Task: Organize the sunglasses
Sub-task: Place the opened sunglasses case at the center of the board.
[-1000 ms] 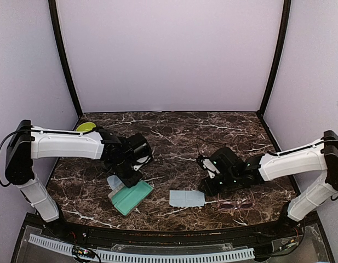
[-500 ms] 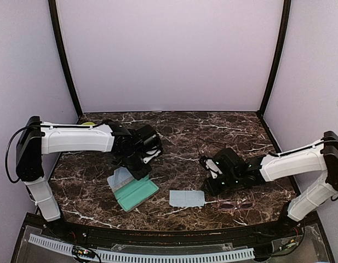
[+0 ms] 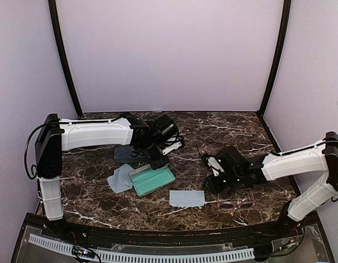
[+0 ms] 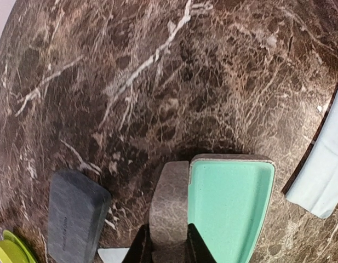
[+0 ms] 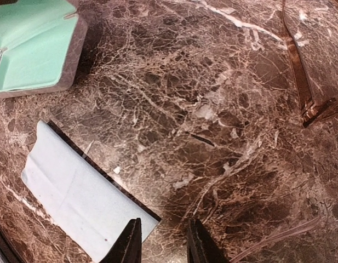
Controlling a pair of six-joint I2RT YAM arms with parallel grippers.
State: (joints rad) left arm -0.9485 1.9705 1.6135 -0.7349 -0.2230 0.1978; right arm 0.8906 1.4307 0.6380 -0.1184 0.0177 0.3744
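Mint-green lining marks the open rectangular glasses case, mid-left on the brown marble table in the top view. Left gripper sits at its back edge. Closed dark grey case lies just behind. One light blue square cloth is against the open case's left side, and a second light blue cloth is near front centre. Right gripper hovers just behind that second cloth. Pink-purple thin-framed sunglasses lie at front right on the table, untouched. The dark pair can't be made out from here.

Left wrist view: fingers are clenched on the open case's grey lid, seen edge-on, one finger on each side. Nothing shows in the green interior. The closed grey case is to the left, apart.

Right wrist view: jaws apart, nothing between them, over bare marble by the second cloth's corner. Dark brown-framed sunglasses are at upper right with only a temple and hinge in view, lying on the table well apart from the fingers. A thin curved line at bottom right may be the pink pair's temple; I can't confirm that.

Step, my read: the case is being held open and no glasses are stowed, so it's early. The next move likely calls for the right claw to reach a pair, pinch the frame rather than the lenses, and carry it into the green interior while the left steadies the lid.
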